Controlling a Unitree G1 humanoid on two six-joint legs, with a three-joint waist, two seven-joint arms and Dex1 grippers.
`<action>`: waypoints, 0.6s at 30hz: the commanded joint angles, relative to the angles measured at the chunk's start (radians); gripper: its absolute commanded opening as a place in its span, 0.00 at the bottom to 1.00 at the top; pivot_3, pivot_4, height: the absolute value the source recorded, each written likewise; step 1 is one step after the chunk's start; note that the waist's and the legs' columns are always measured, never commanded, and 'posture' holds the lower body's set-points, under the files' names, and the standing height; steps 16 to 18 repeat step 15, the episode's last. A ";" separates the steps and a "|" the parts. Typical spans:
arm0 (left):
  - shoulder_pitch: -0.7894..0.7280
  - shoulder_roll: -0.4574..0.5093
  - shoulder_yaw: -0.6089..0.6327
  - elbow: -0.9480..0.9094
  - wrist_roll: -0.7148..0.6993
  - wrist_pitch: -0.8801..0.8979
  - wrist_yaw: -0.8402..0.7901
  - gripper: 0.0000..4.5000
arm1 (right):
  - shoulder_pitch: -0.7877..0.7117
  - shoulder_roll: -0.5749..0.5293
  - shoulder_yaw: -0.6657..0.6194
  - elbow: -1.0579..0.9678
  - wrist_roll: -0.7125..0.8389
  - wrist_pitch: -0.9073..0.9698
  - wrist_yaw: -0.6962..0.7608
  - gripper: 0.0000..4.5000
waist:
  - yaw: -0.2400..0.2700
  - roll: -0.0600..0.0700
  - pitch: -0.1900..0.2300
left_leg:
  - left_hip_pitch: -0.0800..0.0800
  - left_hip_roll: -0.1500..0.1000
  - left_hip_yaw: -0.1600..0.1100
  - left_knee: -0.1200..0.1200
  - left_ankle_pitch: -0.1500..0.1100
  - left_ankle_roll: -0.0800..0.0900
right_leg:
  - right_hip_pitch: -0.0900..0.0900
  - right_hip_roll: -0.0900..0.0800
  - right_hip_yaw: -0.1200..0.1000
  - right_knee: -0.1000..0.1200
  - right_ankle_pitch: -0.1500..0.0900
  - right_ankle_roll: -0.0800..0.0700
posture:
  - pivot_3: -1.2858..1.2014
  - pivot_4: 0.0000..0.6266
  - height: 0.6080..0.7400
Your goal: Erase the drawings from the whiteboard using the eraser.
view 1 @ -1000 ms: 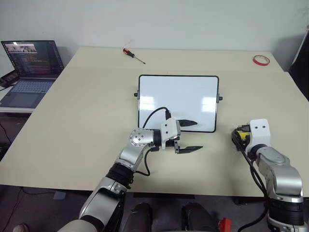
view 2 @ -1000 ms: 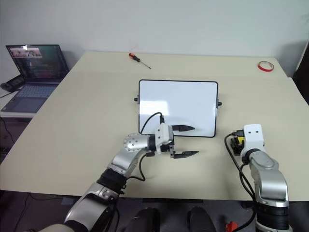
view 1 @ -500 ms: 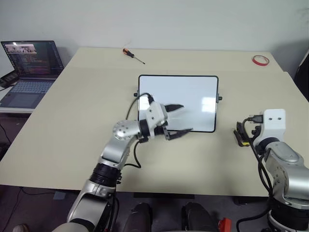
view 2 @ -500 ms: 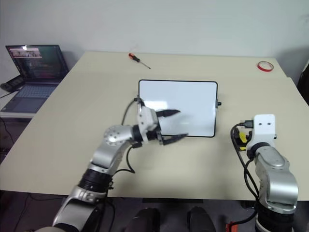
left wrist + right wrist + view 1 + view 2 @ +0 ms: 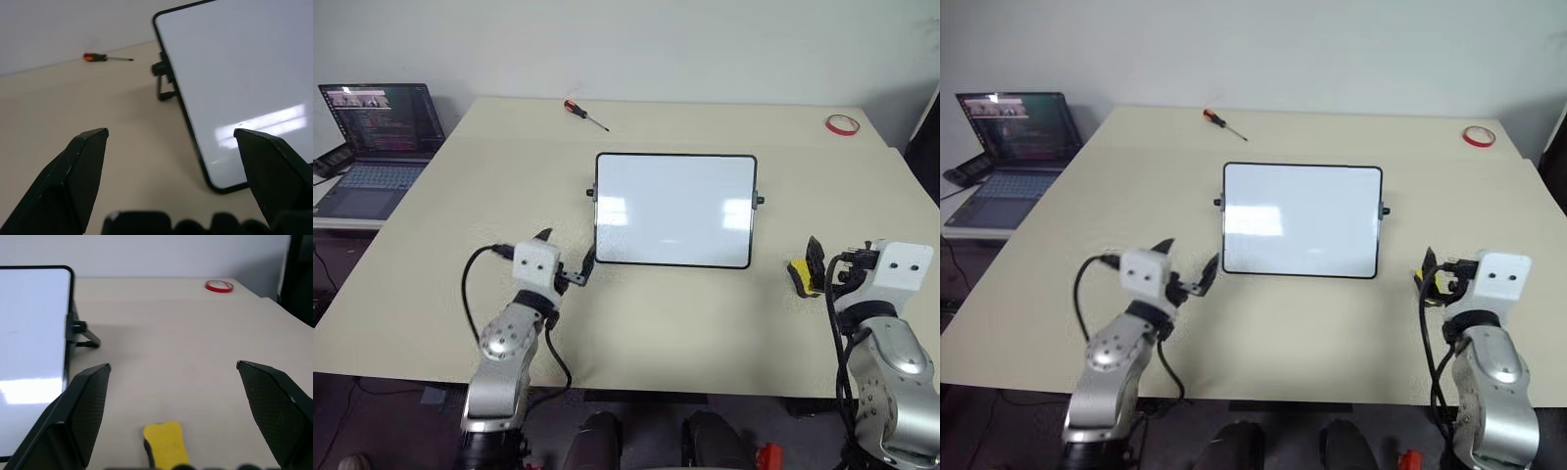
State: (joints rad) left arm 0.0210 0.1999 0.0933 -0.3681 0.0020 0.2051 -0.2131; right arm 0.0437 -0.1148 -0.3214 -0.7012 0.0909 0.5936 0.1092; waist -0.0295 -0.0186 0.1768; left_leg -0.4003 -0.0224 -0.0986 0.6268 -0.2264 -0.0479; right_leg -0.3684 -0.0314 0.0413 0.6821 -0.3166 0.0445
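At the centre of the beige table (image 5: 509, 176) lies the whiteboard (image 5: 674, 209), glossy white, thin black frame, small black knobs on its sides; its surface looks clean, with no readable writing anywhere. The yellow eraser (image 5: 800, 276) lies on the table at about four o'clock from the board, just beside the right gripper (image 5: 173, 382), whose fingers are spread wide, grasping nothing. The left gripper (image 5: 171, 142), at the board's seven o'clock, is likewise spread and empty.

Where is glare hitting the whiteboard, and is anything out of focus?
Head views: pale light patches on the whiteboard, left and right of centre. Left wrist view: bright streak low on the board, screwdriver soft. Right wrist view: eraser slightly blurred.
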 commanded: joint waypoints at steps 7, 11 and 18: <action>0.138 -0.038 0.006 -0.131 0.079 -0.067 0.120 1.00 | 0.177 -0.027 0.067 0.071 -0.047 -0.276 0.021 1.00 | 0.003 0.000 0.000 | 0.001 0.000 0.000 0.000 0.000 0.000 | 0.001 -0.003 -0.001 0.000 0.000 0.000 | 0.52 0.24 1.00; 0.117 -0.028 -0.004 -0.086 0.081 -0.097 0.116 1.00 | 0.215 -0.050 0.078 0.083 -0.074 -0.314 0.017 1.00 | 0.002 0.000 0.000 | 0.001 0.000 0.001 0.000 0.000 0.000 | 0.001 -0.003 -0.001 0.000 0.000 0.000 | 0.52 0.24 1.00; 0.078 -0.021 -0.015 -0.052 0.077 -0.112 0.104 1.00 | 0.205 -0.030 0.076 0.057 -0.066 -0.288 -0.012 1.00 | 0.002 0.000 0.000 | 0.001 0.000 0.001 0.000 0.000 0.000 | 0.001 -0.003 -0.001 0.000 0.000 0.000 | 0.52 0.24 1.00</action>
